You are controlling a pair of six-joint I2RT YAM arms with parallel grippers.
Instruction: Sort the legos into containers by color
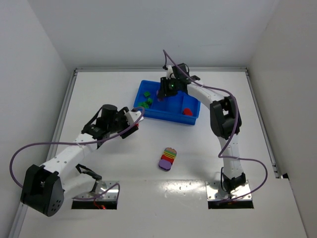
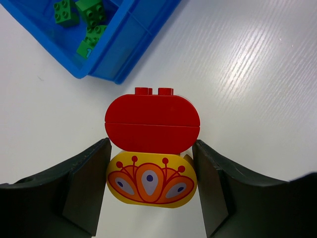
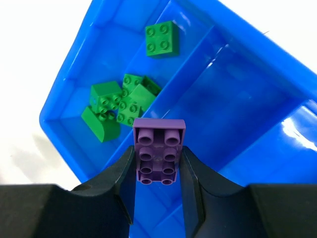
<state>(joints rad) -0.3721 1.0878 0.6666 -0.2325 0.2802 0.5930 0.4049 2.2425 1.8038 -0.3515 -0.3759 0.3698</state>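
Observation:
My left gripper (image 1: 134,119) (image 2: 151,148) is shut on a clump of a yellow patterned brick (image 2: 151,184) under a red rounded brick (image 2: 152,121), held over the white table just left of the blue tray (image 1: 171,115). My right gripper (image 1: 165,91) (image 3: 157,151) is shut on a purple brick (image 3: 158,151), studs facing the camera, over the tray near the divider between its first and second compartments. Several green legos (image 1: 145,99) (image 3: 119,106) (image 2: 86,22) lie in the leftmost compartment. A red lego (image 1: 187,111) lies in the rightmost one.
A multicoloured clump (image 1: 167,158) with purple, red, yellow and green layers lies on the table in front of the tray, between the two arms. The tray's near corner (image 2: 106,69) shows in the left wrist view. Walls enclose the table on three sides.

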